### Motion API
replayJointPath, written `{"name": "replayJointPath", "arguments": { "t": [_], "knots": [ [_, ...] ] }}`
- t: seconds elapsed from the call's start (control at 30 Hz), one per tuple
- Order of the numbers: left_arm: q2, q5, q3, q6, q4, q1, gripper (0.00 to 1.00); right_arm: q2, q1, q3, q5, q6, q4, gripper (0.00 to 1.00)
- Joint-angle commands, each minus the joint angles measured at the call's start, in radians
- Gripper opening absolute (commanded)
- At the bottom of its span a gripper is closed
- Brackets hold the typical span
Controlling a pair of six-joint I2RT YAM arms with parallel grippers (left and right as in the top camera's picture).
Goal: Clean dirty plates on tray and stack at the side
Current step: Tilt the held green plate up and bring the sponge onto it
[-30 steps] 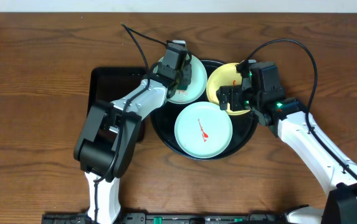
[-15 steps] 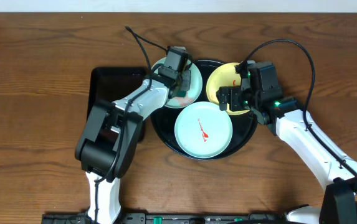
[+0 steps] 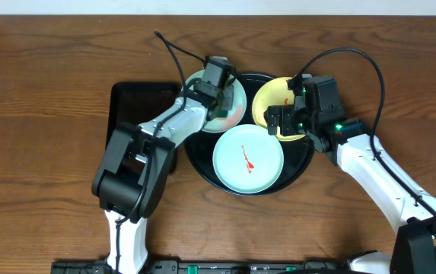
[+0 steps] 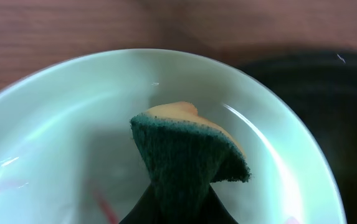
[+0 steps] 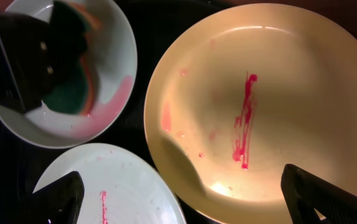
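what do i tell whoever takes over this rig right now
Left gripper: shut on a green-faced sponge, working in the far light blue plate, which shows a wet pink smear.
Right gripper: open, empty, hovering over the pale yellow plate, whose red streak is unwiped.
Near light blue plate: red smear, untouched.
All three plates are on the round black tray.
Done: wiping begun on the far plate only; nothing stacked.
Left: finish that plate, wipe the other two, stack all three beside the tray.
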Motion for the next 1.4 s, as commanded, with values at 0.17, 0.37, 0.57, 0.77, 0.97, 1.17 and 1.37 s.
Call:
{"name": "replayJointPath", "arguments": {
  "t": [0.17, 0.37, 0.57, 0.77, 0.97, 1.17, 1.37],
  "knots": [
    [-0.003, -0.082, 0.011, -0.002, 0.015, 0.078, 0.07, 0.006, -0.005, 0.019, 0.008, 0.013, 0.001, 0.99],
    [-0.016, -0.039, 0.011, -0.002, -0.008, 0.064, 0.07, 0.006, -0.005, 0.019, 0.008, 0.013, 0.001, 0.99],
    [-0.018, 0.011, 0.011, -0.006, -0.057, 0.043, 0.07, 0.006, -0.005, 0.019, -0.002, 0.013, 0.042, 0.93],
    [-0.067, 0.071, 0.011, -0.006, -0.063, 0.036, 0.07, 0.015, 0.002, 0.019, -0.01, 0.008, 0.151, 0.84],
    [-0.138, 0.066, 0.011, -0.005, -0.09, 0.037, 0.07, 0.122, 0.002, 0.054, -0.091, 0.008, 0.288, 0.74],
    [-0.181, 0.055, 0.011, -0.013, -0.129, 0.069, 0.07, 0.352, 0.011, 0.346, -0.165, -0.064, 0.14, 0.71],
    [-0.201, 0.056, 0.011, -0.028, -0.159, 0.107, 0.07, 0.548, 0.04, 0.613, -0.165, -0.154, -0.035, 0.61]
  ]
}}
